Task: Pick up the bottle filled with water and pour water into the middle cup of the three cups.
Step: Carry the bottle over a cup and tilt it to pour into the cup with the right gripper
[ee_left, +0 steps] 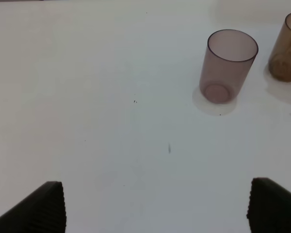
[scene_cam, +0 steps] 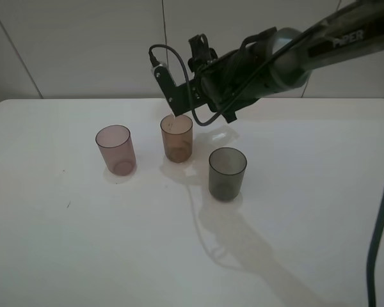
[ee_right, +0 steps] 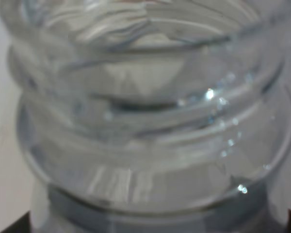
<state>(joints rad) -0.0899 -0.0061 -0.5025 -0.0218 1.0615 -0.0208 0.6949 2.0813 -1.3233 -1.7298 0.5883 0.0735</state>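
Note:
My right gripper reaches across the middle and is shut on the clear bottle, whose wide threaded neck fills the right wrist view. It holds the bottle tilted just above the rim of the amber-brown middle cup. In the high view the bottle is hard to make out. The pinkish-mauve cup stands left of the amber cup and the dark smoky grey cup to its front right. My left gripper is open and empty over bare table; the mauve cup and amber cup lie well ahead of it.
The white table carries the three cups near its middle. A black cable hangs at the right edge of the high view. A wall stands behind the table.

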